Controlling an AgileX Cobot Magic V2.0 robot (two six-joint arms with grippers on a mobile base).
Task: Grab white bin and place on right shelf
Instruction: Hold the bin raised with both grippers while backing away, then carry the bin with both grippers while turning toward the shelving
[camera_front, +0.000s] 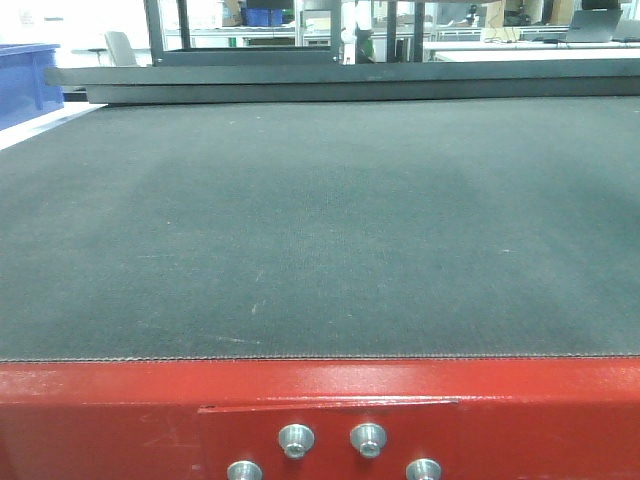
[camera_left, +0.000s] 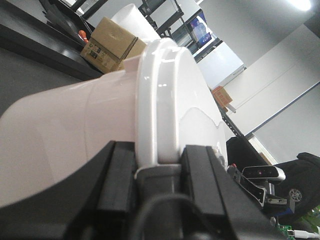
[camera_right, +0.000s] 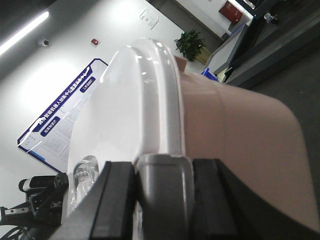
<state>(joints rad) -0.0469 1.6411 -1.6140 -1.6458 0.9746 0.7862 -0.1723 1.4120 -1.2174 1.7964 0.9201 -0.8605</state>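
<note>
The white bin (camera_left: 70, 135) fills the left wrist view, pinkish body with a glossy white lipped lid. My left gripper (camera_left: 159, 165) is shut on the lid's rim, one black finger (camera_left: 120, 175) on each side. In the right wrist view the same white bin (camera_right: 240, 130) shows with its lid rim running down between my right gripper's (camera_right: 162, 172) jaws, which are shut on it. The bin is held off the surface. Neither bin nor grippers show in the front view. The steel right shelf is out of view.
The front view shows a red-edged table (camera_front: 320, 400) with a dark mat (camera_front: 320, 230) and bolts at its front. A blue bin (camera_front: 25, 80) stands at the far left. A cardboard box (camera_left: 110, 45) and dark racks lie behind the bin in the left wrist view.
</note>
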